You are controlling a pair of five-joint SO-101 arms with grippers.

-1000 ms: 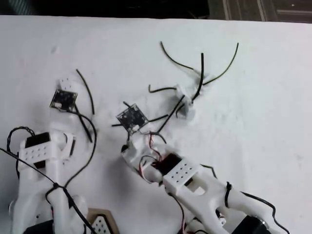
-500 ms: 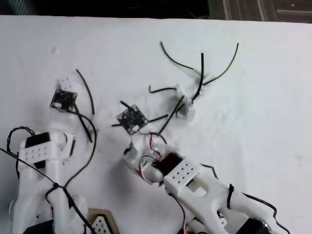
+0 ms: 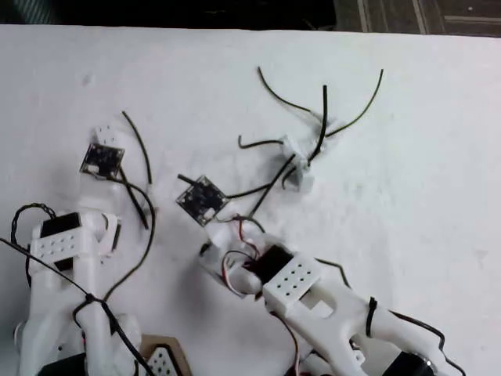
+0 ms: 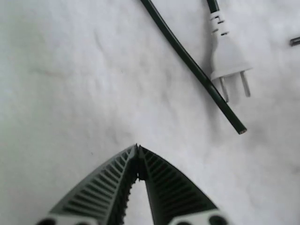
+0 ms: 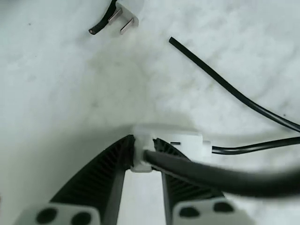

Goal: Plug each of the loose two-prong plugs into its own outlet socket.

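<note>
A white table (image 3: 438, 117) carries everything. Its top is pale and faintly mottled, with a cloudy grain up close. Near the far-left corner sits a small grey smudge (image 3: 88, 79) (whether it is a stain or a dent cannot be told). Beyond the far edge runs a dark strip (image 3: 196, 11), nearly black. Behind the far-right corner it gives way to grey floorboards (image 3: 415, 14). At the near edge, toward the left corner, lies a tan angular plate (image 3: 176, 347), with a white perforated piece (image 3: 160, 362) on it.
</note>
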